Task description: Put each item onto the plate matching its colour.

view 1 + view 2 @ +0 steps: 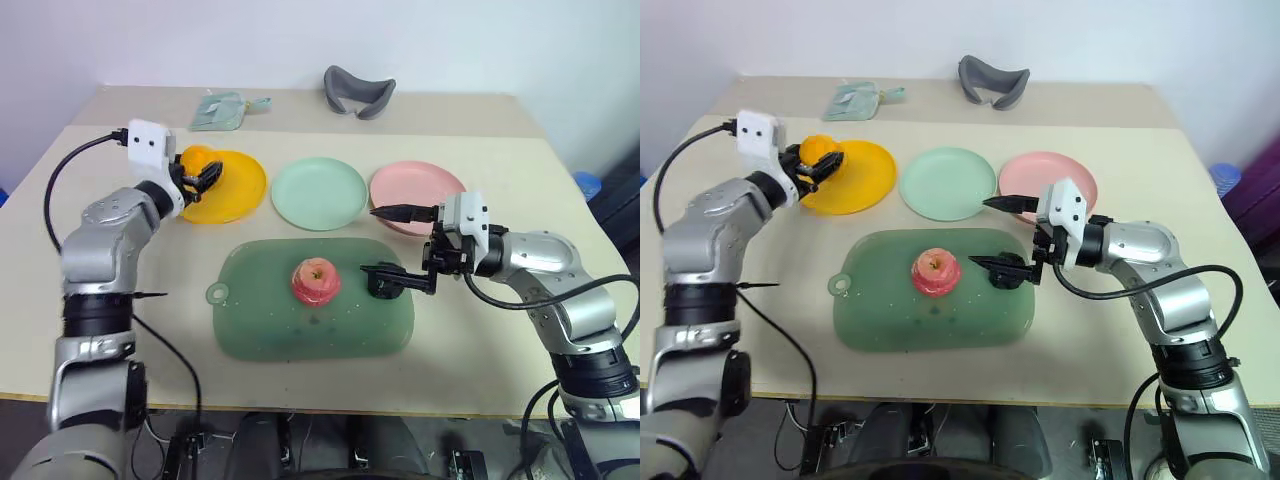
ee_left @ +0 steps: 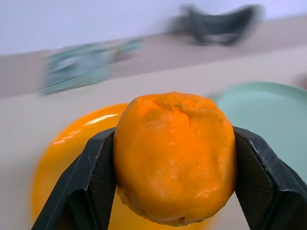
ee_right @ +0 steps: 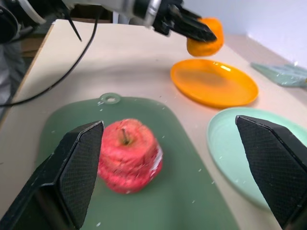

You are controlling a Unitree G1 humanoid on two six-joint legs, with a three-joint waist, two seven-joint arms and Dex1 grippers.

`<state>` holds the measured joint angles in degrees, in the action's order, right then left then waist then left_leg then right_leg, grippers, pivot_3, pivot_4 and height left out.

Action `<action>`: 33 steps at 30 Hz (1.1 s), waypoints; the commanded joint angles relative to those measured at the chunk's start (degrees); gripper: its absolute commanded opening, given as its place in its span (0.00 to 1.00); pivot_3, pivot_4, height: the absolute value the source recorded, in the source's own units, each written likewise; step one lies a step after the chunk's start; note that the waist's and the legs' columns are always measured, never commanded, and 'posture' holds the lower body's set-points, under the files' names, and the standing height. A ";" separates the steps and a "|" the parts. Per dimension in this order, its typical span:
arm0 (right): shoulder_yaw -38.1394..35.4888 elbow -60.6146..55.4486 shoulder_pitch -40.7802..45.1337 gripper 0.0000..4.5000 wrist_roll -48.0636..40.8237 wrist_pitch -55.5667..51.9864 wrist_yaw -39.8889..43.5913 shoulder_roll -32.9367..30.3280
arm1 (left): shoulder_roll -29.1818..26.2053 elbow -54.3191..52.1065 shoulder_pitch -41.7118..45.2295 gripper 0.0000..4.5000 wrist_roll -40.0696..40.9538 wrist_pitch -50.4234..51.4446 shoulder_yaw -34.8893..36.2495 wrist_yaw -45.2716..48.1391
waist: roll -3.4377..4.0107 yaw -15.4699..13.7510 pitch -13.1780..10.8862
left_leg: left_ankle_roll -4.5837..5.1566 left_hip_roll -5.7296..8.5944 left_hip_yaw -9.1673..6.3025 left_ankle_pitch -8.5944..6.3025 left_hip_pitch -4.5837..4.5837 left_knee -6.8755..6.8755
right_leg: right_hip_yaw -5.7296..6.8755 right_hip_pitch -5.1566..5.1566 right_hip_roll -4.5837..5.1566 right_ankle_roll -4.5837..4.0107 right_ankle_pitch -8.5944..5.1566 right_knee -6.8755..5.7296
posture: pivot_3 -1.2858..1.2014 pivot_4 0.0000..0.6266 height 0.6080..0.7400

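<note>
The left gripper (image 1: 203,176) is clamped on the orange-yellow lump (image 2: 175,155), one black finger on each side of it, and holds it in the air at the near-left edge of the yellow plate (image 1: 235,190), clear of the plate's surface. Beyond that gripper lie the mint green plate (image 1: 319,193) and, further along the row, the pink plate (image 1: 415,195). The right gripper (image 1: 392,245) has its jaws spread wide with nothing between them; it points sideways over the translucent green mat (image 1: 260,325), one finger well above the mat's right part, the other raised over the near edge of the pink plate. The pink-red apple (image 1: 316,281) sits upright on the mat just ahead of those open fingers, apart from them.
</note>
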<state>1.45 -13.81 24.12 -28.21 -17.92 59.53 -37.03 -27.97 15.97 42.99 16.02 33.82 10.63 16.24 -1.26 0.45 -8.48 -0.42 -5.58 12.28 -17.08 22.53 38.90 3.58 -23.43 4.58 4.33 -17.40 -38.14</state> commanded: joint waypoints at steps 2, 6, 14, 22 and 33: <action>-0.96 2.05 4.09 1.00 2.67 1.80 -5.36 3.27 | 3.46 9.99 6.90 0.60 -4.16 -6.81 1.39 -9.01 | -0.04 0.13 -0.03 | 0.00 0.00 0.00 0.00 0.04 0.01 | 0.01 -0.02 0.00 0.00 0.00 0.00 | 0.52 0.24 1.00; -0.87 3.85 7.33 1.00 4.82 1.84 -12.27 8.33 | 5.52 16.10 9.61 0.60 -5.41 -10.74 1.08 -10.95 | -0.04 0.43 -0.04 | -0.01 -0.01 0.01 0.00 0.05 -0.01 | 0.03 -0.06 -0.01 0.00 0.00 -0.03 | 0.52 0.24 1.00; -0.46 3.67 8.70 1.00 7.13 -1.15 -20.81 14.00 | 5.37 22.16 11.24 0.60 -7.11 -14.19 0.81 -12.05 | -0.04 0.27 -0.06 | -0.01 -0.01 0.01 0.01 0.16 0.05 | 0.06 -0.13 -0.01 0.01 0.00 -0.06 | 0.52 0.24 1.00; 0.22 1.83 8.09 1.00 6.33 -3.59 -21.35 15.30 | 5.56 23.45 10.96 0.60 -7.22 -14.48 1.25 -12.49 | -0.04 0.37 -0.06 | -0.01 -0.01 0.00 0.01 0.25 0.06 | 0.08 -0.20 -0.01 0.01 0.00 -0.08 | 0.52 0.24 1.00; 1.36 0.32 6.80 1.00 6.04 -4.92 -18.78 14.05 | 6.14 13.42 6.76 0.99 -2.60 -13.07 3.20 -6.95 | -0.04 0.41 -0.06 | -0.01 -0.01 -0.02 0.01 0.31 0.08 | 0.09 -0.24 -0.01 0.01 0.00 -0.09 | 0.52 0.24 1.00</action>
<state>2.96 -10.48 30.93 -21.17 -22.54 40.27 -22.64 -20.98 34.00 50.60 12.34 21.05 12.79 7.74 -1.30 0.86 -8.54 -0.43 -5.59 12.26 -17.07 22.83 38.99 3.67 -23.68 4.57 4.34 -17.40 -38.23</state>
